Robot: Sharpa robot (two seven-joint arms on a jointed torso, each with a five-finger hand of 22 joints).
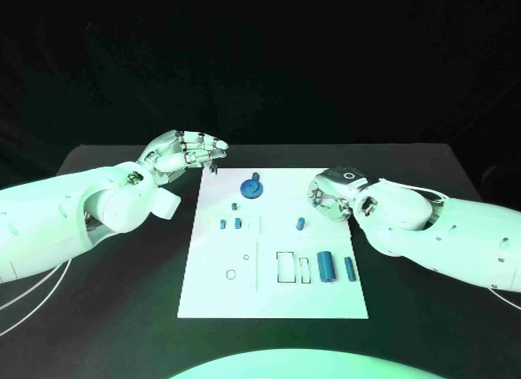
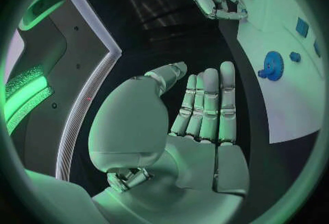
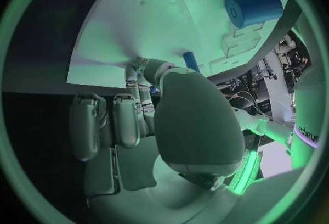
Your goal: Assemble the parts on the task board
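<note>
On the tabletop [image 1: 124,332] the board [image 1: 215,292] lies between the two arms, and judging from how its parts lie, the assembly looks barely begun. Just beyond the board's far left corner, the left robot hand [image 1: 188,150] hovers empty; the left wrist view shows its fingers [image 2: 209,104] straight and laid side by side with nothing in the palm. At the board's right edge, about level with its far third, the right robot hand [image 1: 332,195] has its fingers [image 3: 136,92] reaching down onto the board close to a small peg [image 1: 299,224]; whether it actually pinches that peg I cannot tell. Near the board's far edge the gear [image 1: 249,188] appears seated, which may be the one step done. Toward the board's near right, a cylinder [image 1: 325,266] and a thinner pin [image 1: 350,269] lie flat beside an outlined slot [image 1: 284,267], apparently unplaced. Left of the peg, a few tiny pieces [image 1: 237,224] sit on the board, and I cannot tell if they are seated. Most fitting seems left to do.
</note>
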